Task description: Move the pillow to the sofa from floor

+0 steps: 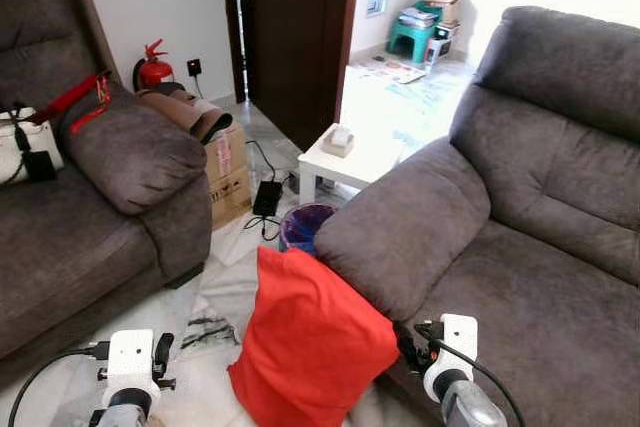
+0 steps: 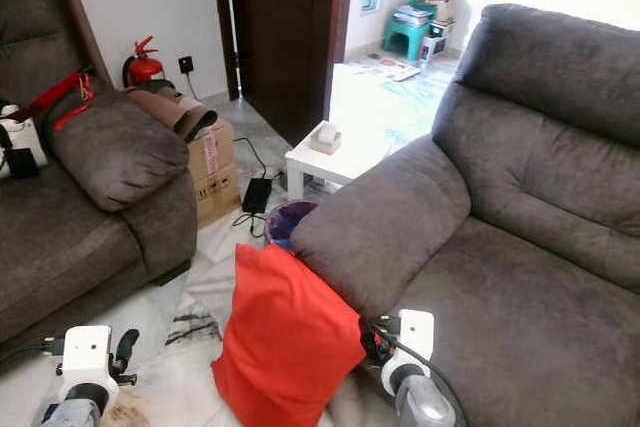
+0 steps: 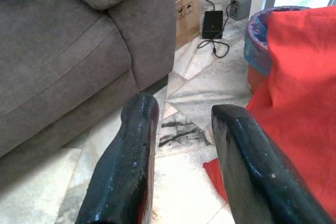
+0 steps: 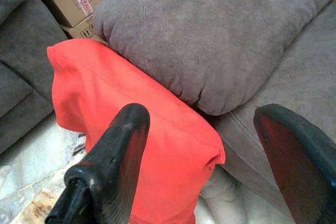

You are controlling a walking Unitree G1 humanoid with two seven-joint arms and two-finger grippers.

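Observation:
A red pillow (image 1: 310, 342) stands on the marble floor and leans against the armrest (image 1: 400, 222) of the grey sofa (image 1: 560, 317) on my right. My right gripper (image 4: 202, 115) is open, just in front of the pillow's upper right corner where it meets the armrest. One finger is over the pillow and the other over the sofa seat. My left gripper (image 3: 181, 111) is open and high over the floor, to the left of the pillow (image 3: 299, 103), holding nothing.
A second grey sofa (image 1: 90, 217) stands at the left, with a cardboard box (image 1: 228, 172) behind its armrest. Behind the pillow are a bin with a purple liner (image 1: 305, 225), a black adapter with cables (image 1: 267, 197) and a white side table (image 1: 350, 152).

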